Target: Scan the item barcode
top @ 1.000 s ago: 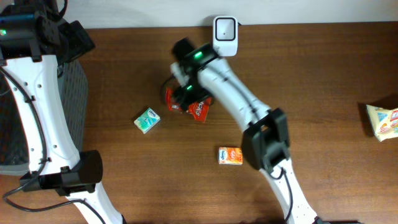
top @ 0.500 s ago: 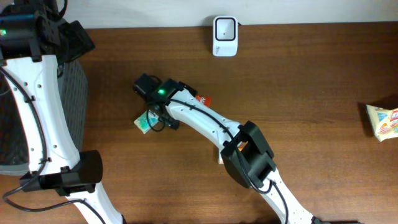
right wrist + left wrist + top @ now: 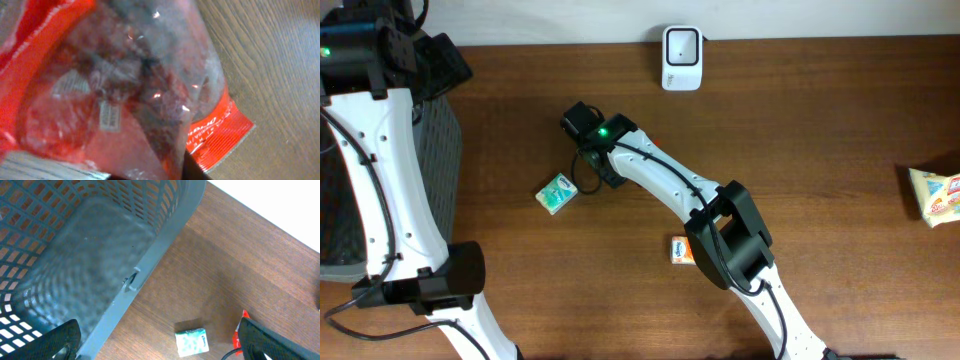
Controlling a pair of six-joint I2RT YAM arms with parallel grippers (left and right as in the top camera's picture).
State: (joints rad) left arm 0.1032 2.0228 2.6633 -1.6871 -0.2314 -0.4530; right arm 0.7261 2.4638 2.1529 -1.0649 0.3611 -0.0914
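Near the frame's upper centre, the right gripper [image 3: 588, 143] pinches the red snack packet [image 3: 100, 90]; at upper left, the left gripper [image 3: 155, 347] gapes wide above the grey basket [image 3: 75, 245].

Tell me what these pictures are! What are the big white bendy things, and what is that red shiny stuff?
The white bendy things are two robot arms at a brown table. One picture looks down from above. The other two come from little cameras on each arm's wrist.

From above you can see a white scanner, a small green box, an orange box, and a yellow packet at the edge. A grey basket sits beside the left arm.

The red shiny stuff is a red snack bag, filling the right wrist picture. The right gripper is squeezed shut on it. The left gripper is open and holds nothing.
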